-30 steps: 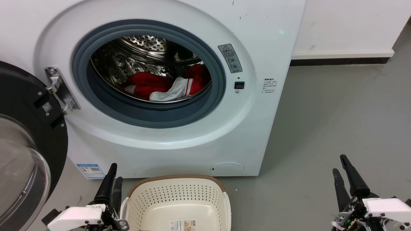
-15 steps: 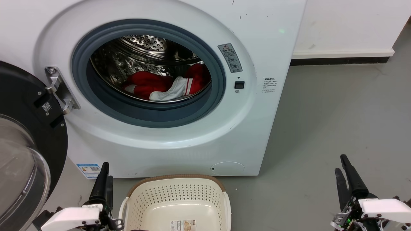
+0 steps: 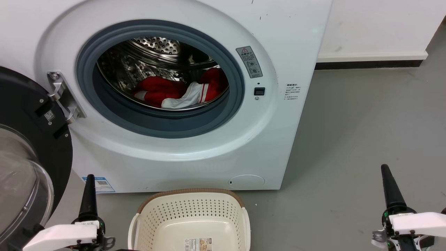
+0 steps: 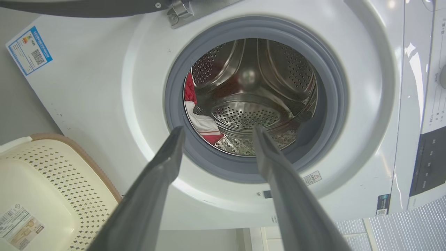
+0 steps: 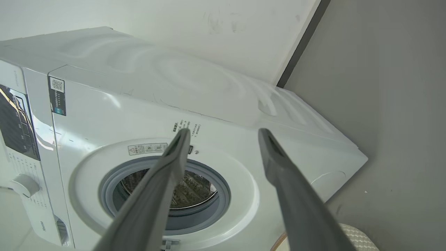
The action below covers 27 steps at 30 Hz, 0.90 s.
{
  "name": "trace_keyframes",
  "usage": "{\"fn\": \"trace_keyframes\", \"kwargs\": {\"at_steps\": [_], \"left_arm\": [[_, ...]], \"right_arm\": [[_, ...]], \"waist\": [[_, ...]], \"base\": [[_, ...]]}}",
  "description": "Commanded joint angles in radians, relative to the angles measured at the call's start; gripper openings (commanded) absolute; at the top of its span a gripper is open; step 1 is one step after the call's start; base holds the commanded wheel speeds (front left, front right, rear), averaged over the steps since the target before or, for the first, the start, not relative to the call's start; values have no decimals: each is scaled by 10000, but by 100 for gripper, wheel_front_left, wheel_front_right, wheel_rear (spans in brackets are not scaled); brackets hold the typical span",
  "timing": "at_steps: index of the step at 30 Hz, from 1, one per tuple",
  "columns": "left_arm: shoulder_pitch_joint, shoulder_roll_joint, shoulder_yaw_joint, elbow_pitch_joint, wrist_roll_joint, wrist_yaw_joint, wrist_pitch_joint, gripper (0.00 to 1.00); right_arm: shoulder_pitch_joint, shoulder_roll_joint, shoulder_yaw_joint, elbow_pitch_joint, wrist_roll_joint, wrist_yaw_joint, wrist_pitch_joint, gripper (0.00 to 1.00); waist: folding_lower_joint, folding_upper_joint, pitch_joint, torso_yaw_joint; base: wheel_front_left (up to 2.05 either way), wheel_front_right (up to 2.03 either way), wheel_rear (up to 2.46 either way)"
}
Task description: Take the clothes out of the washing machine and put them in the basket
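Note:
The white washing machine (image 3: 195, 153) stands with its black-framed door (image 3: 24, 146) swung open to the left. Red and white clothes (image 3: 177, 92) lie low in the steel drum, and the left wrist view catches them (image 4: 204, 123) at the drum's left edge. The cream basket (image 3: 190, 212) sits on the floor in front of the machine, with a paper label on its bottom. My left gripper (image 3: 89, 193) is left of the basket, open and holding nothing (image 4: 216, 130). My right gripper (image 3: 388, 184) hovers over the floor at the right, open and holding nothing (image 5: 223, 132).
Grey floor (image 3: 366, 132) stretches to the right of the machine, up to a white wall with a dark skirting strip (image 3: 369, 64). The open door takes up the space at the far left.
Both grippers have turned so that each shows as a single dark finger in the head view. The left one shifted left, away from the basket. The camera has moved slightly.

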<state>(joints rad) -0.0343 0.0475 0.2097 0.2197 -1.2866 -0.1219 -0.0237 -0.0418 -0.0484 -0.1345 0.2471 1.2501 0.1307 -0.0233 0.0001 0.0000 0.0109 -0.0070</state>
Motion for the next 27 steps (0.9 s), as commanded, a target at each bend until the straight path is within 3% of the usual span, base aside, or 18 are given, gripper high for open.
{"fn": "trace_keyframes", "kwargs": {"at_steps": [1,9,16,23,27], "left_arm": [[-188,21,160,-404,531,61,-142,100],[-150,23,86,-1406,2186,677,-426,100],[-29,24,-362,-2029,3406,1096,-628,100],[191,27,-878,-2576,4431,1103,-843,100],[281,28,-915,-2642,4604,812,-969,100]], "right_arm": [[-306,-25,-55,-361,-864,2,-145,100],[-355,-27,2,-1463,-3681,1,-430,100],[-288,-27,141,-2136,-5383,1,-630,100],[-144,-28,533,-2508,-6895,1,-855,100],[-85,-27,728,-2594,-7651,1,-968,100]], "waist": [[0,0,15,-3],[0,0,92,-26],[0,0,137,-49],[0,0,175,-82],[0,0,200,-97]], "base": [[0,0,0],[0,0,0],[0,0,0],[0,0,0],[0,0,0]]}}
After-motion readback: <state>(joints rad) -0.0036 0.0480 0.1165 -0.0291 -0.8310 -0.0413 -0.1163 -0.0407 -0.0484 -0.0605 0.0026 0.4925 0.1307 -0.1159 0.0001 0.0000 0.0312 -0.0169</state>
